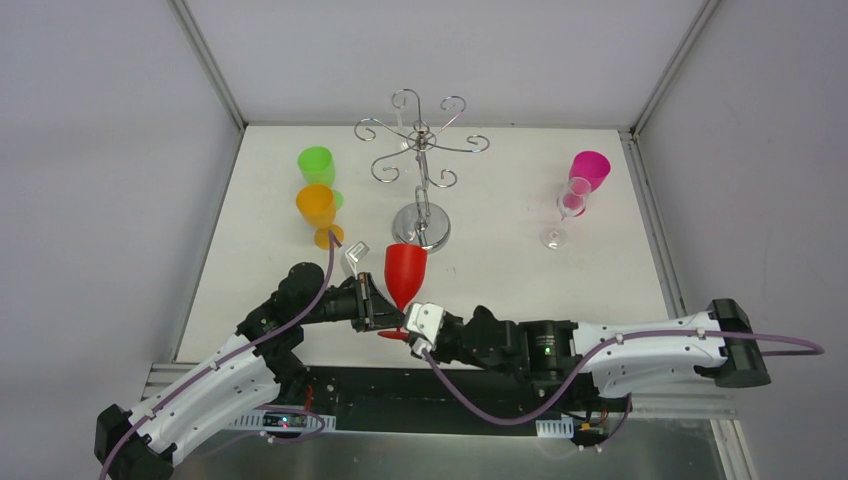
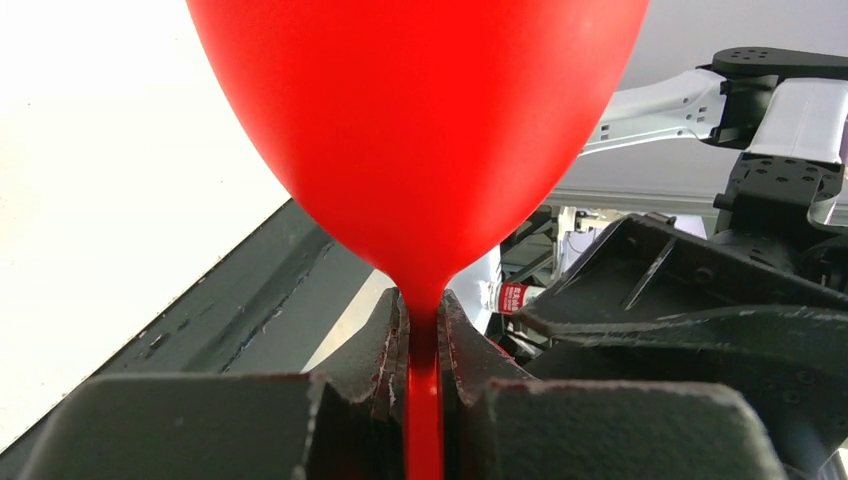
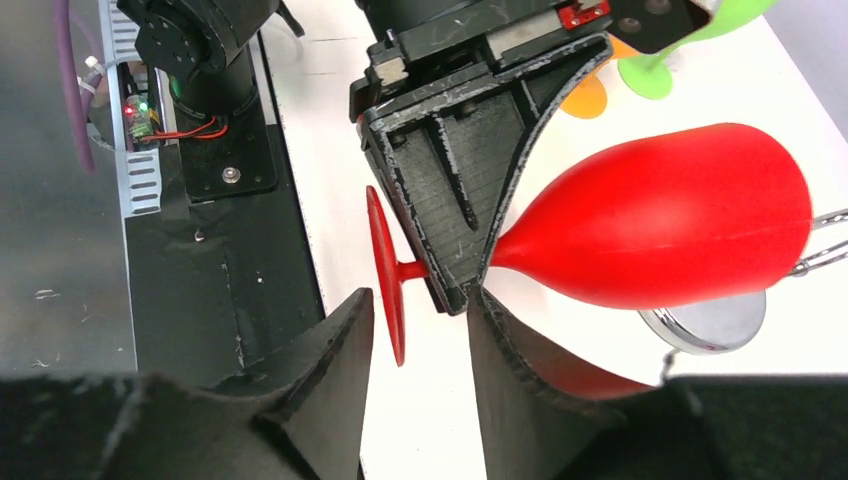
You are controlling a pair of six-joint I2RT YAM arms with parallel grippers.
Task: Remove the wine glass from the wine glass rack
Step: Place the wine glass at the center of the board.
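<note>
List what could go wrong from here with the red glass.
1. The left gripper pinches only the thin stem of the red glass, so the bowl may swivel or slip.
2. The right gripper is open around the foot, close to the left fingers. Closing could bump them or knock the glass.
3. The rack base stands close to the bowl, and a swing may strike it.

The left arm [image 1: 200, 395] and right arm [image 1: 650, 345] are built of glossy white shell links joined by black cylindrical joints, and a thin purple cable [image 1: 325, 275] loops along each. A small green light [image 1: 548, 351] glows on the right arm's black section. The left pincer [image 1: 395, 310] and right pincer [image 3: 420, 300] are matt black, with wedge-shaped ribbed fingers [image 3: 455, 190] scuffed grey at the edges.
</note>
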